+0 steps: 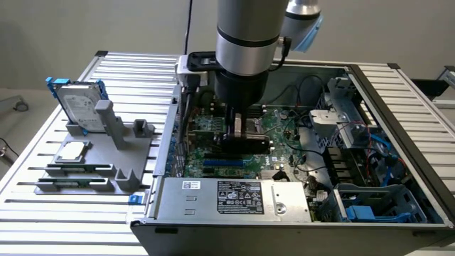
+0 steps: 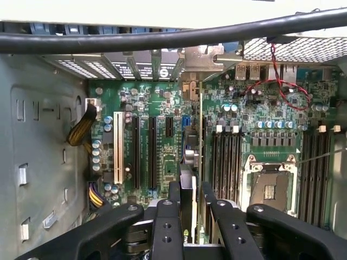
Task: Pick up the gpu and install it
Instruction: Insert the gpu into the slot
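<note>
Snugly, the black pincer (image 2: 190, 189) clamps the thin, black-shrouded gpu (image 2: 188, 162) edge-on over the green motherboard (image 2: 246, 116).

Card gripped edge-on over the board
The gripper (image 2: 190, 225) clamps the gpu (image 2: 188, 181) between its black fingers (image 2: 167, 222). Past the fingertips lies the green motherboard (image 2: 162, 124), with long expansion slots (image 2: 143, 154) on one side of the card and the CPU socket (image 2: 269, 187) on the other.

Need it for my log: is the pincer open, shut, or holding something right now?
Pincer: closed, holding the gpu.
</note>
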`<state>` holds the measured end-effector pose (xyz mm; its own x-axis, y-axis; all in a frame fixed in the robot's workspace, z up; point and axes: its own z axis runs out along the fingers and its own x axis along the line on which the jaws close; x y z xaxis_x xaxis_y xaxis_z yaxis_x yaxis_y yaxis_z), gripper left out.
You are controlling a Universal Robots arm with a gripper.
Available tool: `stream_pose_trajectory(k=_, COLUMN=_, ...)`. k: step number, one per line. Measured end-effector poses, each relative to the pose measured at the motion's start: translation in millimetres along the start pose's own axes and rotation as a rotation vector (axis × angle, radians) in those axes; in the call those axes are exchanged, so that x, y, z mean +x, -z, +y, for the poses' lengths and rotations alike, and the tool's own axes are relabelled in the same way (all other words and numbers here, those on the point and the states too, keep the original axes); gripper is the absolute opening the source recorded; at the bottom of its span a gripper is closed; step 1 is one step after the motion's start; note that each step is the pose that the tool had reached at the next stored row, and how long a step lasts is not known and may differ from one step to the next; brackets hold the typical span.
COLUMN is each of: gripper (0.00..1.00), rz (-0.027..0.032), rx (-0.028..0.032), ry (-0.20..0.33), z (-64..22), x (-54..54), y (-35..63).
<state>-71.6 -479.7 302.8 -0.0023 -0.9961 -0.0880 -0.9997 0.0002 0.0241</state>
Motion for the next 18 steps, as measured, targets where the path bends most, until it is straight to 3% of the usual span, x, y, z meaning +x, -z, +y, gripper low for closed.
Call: stream_pose_trajectory(k=18, gripper=0.26, rz=-0.0005, rx=0.0017, ry=-0.019, z=3.9, x=1.5, y=-14.4)
